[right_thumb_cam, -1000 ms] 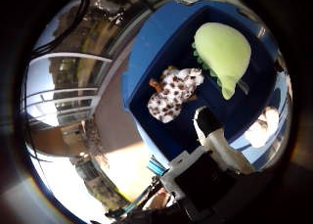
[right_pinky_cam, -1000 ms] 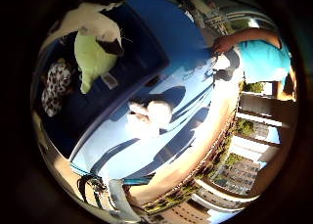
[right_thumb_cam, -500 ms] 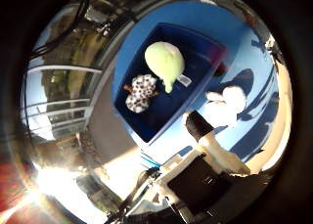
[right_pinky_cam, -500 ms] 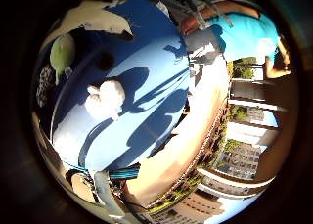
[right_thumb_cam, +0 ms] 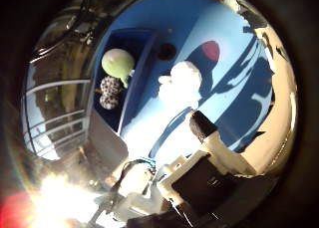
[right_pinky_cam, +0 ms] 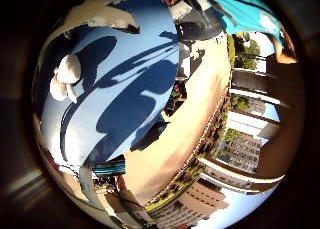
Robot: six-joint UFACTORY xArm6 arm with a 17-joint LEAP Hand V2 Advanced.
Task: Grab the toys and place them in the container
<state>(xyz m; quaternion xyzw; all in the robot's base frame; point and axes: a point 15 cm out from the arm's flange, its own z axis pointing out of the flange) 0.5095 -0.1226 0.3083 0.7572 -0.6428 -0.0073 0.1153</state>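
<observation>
Toy [right_thumb_cam: 183, 78]: white, plush, lumpy, on blue table [right_pinky_cam: 130, 114] beside container [right_thumb_cam: 137, 44]; hand [right_thumb_cam: 209, 143] fingers' state unclear.

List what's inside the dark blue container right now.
Inside the dark blue rectangular container: a light green plush toy and a black-and-white spotted plush toy. Anything beneath them is hidden.

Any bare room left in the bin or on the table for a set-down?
The dark blue rectangular container is occupied along the middle by the green plush toy and the spotted black-and-white plush toy; some floor toward both ends looks bare. The light blue tabletop is open beyond the white plush toy.
</observation>
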